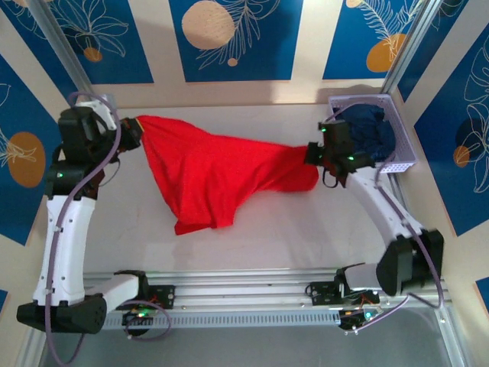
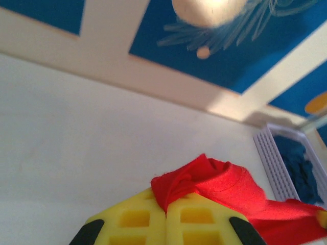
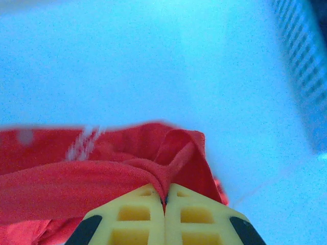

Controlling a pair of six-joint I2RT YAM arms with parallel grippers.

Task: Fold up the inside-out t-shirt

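Observation:
The bright red t-shirt [image 1: 214, 172] hangs stretched between both grippers above the white table, its lower part draping down to the surface at the middle. My left gripper [image 1: 136, 128] is shut on the shirt's left end; its yellow fingers [image 2: 133, 219] pinch a bunched red fold [image 2: 204, 176]. My right gripper [image 1: 312, 153] is shut on the shirt's right end, with red cloth [image 3: 102, 173] squeezed between its yellow fingers [image 3: 196, 214]. A bit of white print shows on the cloth [image 3: 82, 143].
A lavender basket [image 1: 397, 145] with a dark navy garment [image 1: 374, 126] stands at the back right, right behind the right gripper; it also shows as the basket [image 2: 271, 158] in the left wrist view. Patterned walls enclose the table [image 1: 267, 237].

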